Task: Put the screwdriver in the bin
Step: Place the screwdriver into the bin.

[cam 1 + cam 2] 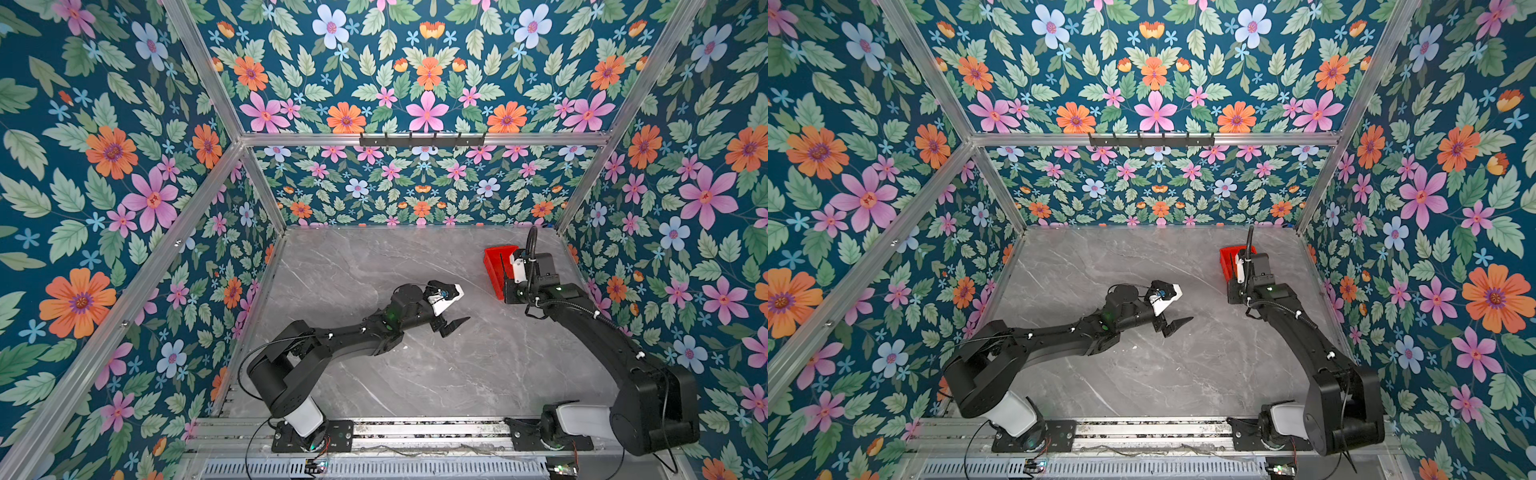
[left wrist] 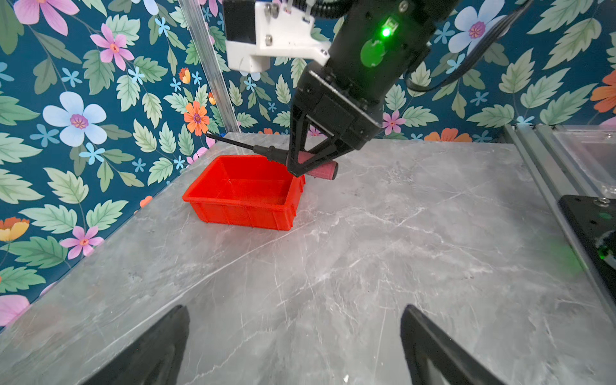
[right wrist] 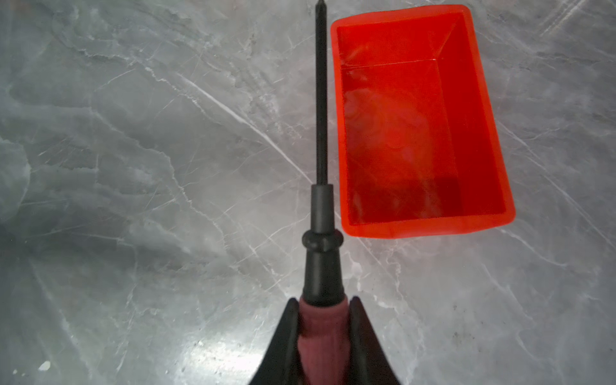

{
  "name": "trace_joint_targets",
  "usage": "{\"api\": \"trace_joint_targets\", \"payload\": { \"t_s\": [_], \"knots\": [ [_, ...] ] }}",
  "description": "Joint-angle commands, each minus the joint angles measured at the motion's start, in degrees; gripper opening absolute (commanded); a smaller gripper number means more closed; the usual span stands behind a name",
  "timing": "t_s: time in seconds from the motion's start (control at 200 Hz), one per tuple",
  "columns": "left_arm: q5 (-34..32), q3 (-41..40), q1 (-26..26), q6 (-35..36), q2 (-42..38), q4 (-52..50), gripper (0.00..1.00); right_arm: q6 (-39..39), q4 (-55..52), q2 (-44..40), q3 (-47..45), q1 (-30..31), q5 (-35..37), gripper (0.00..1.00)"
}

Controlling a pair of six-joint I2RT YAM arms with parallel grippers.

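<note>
The screwdriver (image 3: 321, 206) is off the table, clamped by its red-pink handle in the right gripper (image 3: 323, 301), so the coming move belongs to that arm alone. Everything stands on the grey marble tabletop (image 1: 415, 374). The right arm (image 1: 602, 328) reaches to the far corner on its own side, its wrist standing over the bin (image 1: 494, 266). The left arm (image 1: 353, 332) stops mid-table, well apart from the bin, and the left gripper (image 1: 459, 305) at its end has its fingers spread wide with nothing between them. The bin is red, shallow, open-topped and empty, flat on the table below and ahead of the right gripper's jaws. Those jaws are closed tight on the handle, whose butt end pokes out behind them in the left wrist view. The thin black shaft points straight out ahead of the jaws, roughly level, and its long axis runs parallel to the bin's long side. Seen from the right wrist, the shaft lies alongside the long rim rather than over the hollow, reaching about as far as the bin's far end. By my reading a short sideways shift toward the bin should come before letting go, or the shaft could land on the rim or outside it
</note>
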Motion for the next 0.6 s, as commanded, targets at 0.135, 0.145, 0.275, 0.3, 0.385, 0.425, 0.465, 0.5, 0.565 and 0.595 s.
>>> {"api": "trace_joint_targets", "payload": {
  "t_s": [0.135,0.145,0.275,0.3,0.385,0.425,0.465,0.5,0.565,0.595],
  "knots": [
    [0.26,3.57,-0.1,-0.75,3.15,2.49,1.0,-4.79,3.64,8.54,6.18,-4.05,-3.84,0.0],
    [0.19,3.74,-0.1,-0.8,3.29,2.42,1.0,-4.87,3.75,8.93,6.48,-4.11,-3.83,0.0],
    [-0.15,5.52,-0.1,-0.88,4.92,1.97,1.0,-5.74,5.38,15.33,9.41,-5.69,-4.32,0.0],
    [-0.35,5.87,-0.1,-0.92,5.25,1.96,1.0,-5.79,5.36,16.55,10.13,-6.03,-4.44,0.0],
    [-0.22,6.87,-0.1,-0.99,6.25,1.62,1.0,-6.38,4.39,21.56,12.66,-6.56,-3.88,0.0],
    [-0.13,7.12,-0.1,-1.09,6.52,1.67,1.0,-6.84,4.26,23.07,13.56,-6.61,-3.65,0.0],
    [-0.01,7.16,-0.1,-1.19,6.7,1.66,1.0,-6.99,4.23,24.37,14.41,-6.67,-3.64,0.0],
    [0.08,7.12,-0.08,-1.22,6.79,1.61,1.0,-7.06,3.96,25.49,15.07,-6.7,-3.72,0.0],
    [0.1,6.88,-0.1,-1.11,6.79,1.69,1.0,-7.04,3.66,27.15,16.19,-6.69,-4.07,0.0],
    [0.07,6.75,-0.1,-0.97,6.77,1.74,1.0,-7.04,3.56,27.94,16.62,-6.68,-4.18,0.0]
  ]
}}
